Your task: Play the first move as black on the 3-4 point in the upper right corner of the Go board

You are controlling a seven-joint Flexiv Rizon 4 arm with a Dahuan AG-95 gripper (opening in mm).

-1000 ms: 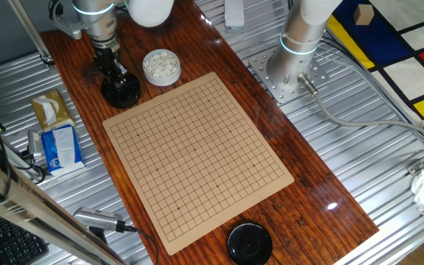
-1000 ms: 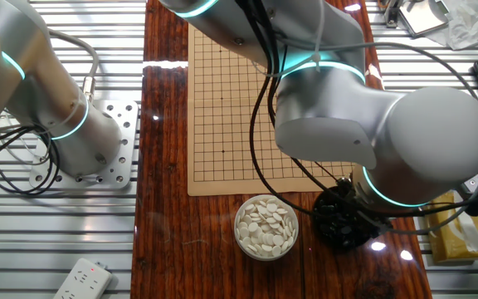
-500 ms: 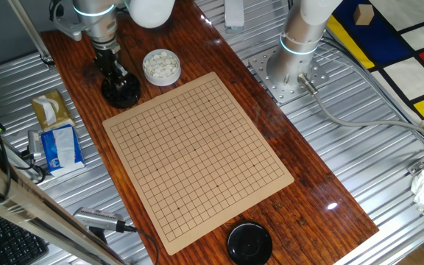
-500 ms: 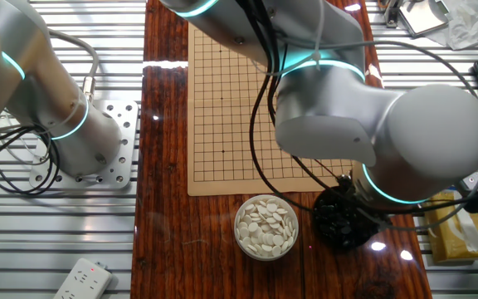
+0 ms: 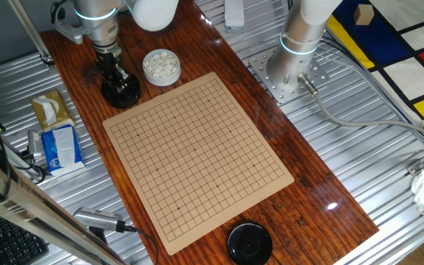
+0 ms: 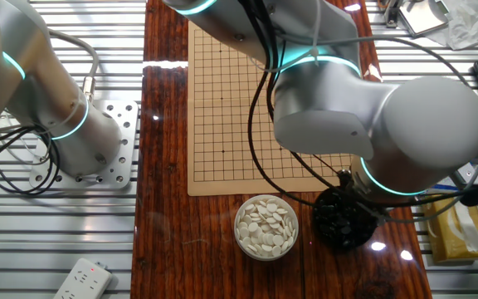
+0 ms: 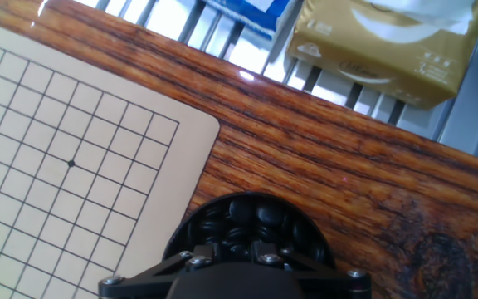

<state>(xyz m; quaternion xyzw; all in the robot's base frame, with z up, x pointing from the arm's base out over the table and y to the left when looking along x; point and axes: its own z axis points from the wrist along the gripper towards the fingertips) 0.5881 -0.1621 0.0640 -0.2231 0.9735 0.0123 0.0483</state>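
The small glossy black stones [image 7: 251, 218] lay heaped in a round black bowl [image 5: 121, 91] that stood on the dark red-brown wooden table [image 5: 300, 206], just off the far left corner of the tan square Go board [image 5: 197, 151] as one fixed view showed it; no single stone could be told from the heap. The arm's black two-finger gripper [image 5: 115, 72] hung right over that bowl, its tips down among or just above the stones, and whether the fingers were parted or closed on a stone could not be told, since the hand view showed only the gripper's black body at the bottom edge with the stones past it. The board's grid of thin black lines carried no stones. The 3-4 point could not be picked out for certain, since the frames did not show which corner counted as upper right. Just right of the black bowl, near the board's far edge, sat a round white bowl of white stones [image 5: 160, 66], apart from both. A second round black bowl with its lid on [image 5: 249, 242] stood off the board's near edge, well apart from the gripper. On the ribbed metal bench left of the table lay a tan tissue pack [image 7: 388, 46] and a blue packet [image 5: 59, 147].
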